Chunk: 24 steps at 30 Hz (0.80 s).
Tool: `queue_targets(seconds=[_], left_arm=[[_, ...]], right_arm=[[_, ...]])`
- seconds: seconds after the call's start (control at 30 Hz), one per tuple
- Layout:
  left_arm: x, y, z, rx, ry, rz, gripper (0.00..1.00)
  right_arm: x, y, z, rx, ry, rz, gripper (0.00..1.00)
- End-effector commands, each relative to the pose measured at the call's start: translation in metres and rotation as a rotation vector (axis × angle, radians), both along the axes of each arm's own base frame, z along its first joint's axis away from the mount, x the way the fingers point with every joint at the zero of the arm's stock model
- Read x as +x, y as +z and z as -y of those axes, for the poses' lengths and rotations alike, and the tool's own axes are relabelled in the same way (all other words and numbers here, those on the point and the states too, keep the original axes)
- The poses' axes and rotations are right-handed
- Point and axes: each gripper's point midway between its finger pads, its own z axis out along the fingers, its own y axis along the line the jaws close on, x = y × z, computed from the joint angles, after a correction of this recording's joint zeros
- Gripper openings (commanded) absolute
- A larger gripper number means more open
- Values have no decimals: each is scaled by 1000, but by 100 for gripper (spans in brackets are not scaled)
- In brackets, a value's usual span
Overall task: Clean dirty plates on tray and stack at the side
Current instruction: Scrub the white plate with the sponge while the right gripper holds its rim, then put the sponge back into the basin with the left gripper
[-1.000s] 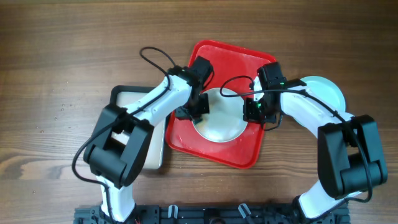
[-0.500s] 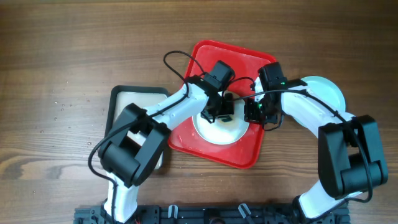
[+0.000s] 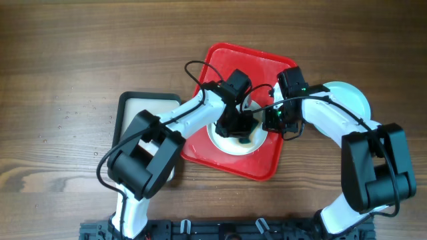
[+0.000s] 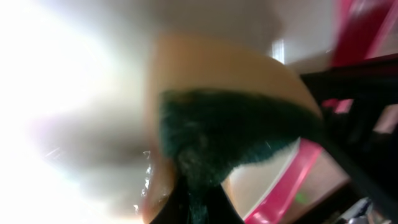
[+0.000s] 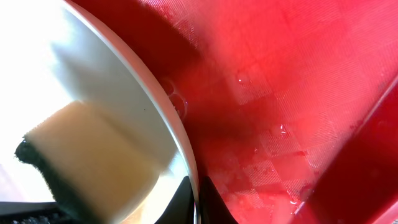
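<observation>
On the red tray (image 3: 253,163) in the middle of the tabletop lies the plate being cleaned (image 3: 231,144). The left end effector (image 3: 241,127) is clamped on a sponge (image 4: 230,137), soft beige side against the plate. The right end effector (image 3: 272,120) appears pinched on the plate's right rim, steadying it. Another plate (image 3: 353,97) sits off the tray to the right, under the right arm, well apart from the black-rimmed cream tray (image 3: 143,103) on the left. The scrub will likely go best with the sponge kept flat and pressed lightly, swept in overlapping passes out to the rim while the right side holds firm so the plate cannot skate on the wet tray. Compared with a second ago, the left end effector has travelled from the plate's left edge to its centre-right, while the right arm is unmoved.
</observation>
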Motion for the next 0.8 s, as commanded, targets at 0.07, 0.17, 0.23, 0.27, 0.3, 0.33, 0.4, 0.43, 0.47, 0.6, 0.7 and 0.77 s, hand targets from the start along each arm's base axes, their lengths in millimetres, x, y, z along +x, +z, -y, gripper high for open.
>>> queue_targets(seconds=[0.07, 0.17, 0.23, 0.27, 0.3, 0.33, 0.4, 0.43, 0.47, 0.6, 0.7, 0.77], left_arm=[[37, -15, -110, 566, 205, 218, 4], [36, -10, -132, 667, 220, 236, 4], [36, -1, -140, 710, 256, 245, 4], [38, 5, -141, 714, 270, 256, 4], [41, 12, -139, 703, 276, 267, 4], [45, 20, -136, 687, 283, 282, 4], [55, 49, -128, 627, 313, 337, 4], [59, 62, -125, 598, 326, 361, 4], [61, 71, -124, 578, 336, 380, 4], [62, 120, -126, 484, 387, 456, 4], [52, 152, -151, 471, 437, 465, 4], [45, 162, -175, 502, 472, 446, 4]], right_arm=[[-5, -13, 10, -66, 0, -22, 4], [-5, -13, 10, -66, 0, -22, 4], [-5, -13, 10, -66, 0, -22, 4], [-5, -13, 10, -65, 0, -22, 4], [-5, -13, 10, -65, 0, -23, 4], [-6, -13, 10, -66, 0, -24, 4], [-6, -13, 10, -66, 1, -26, 4], [-6, -13, 10, -67, 1, -27, 4], [-7, -13, 10, -67, 1, -28, 4], [-8, -14, 11, -68, 9, -32, 4], [-10, -14, 11, -70, 26, -34, 4], [-9, -14, 11, -70, 26, -33, 4]])
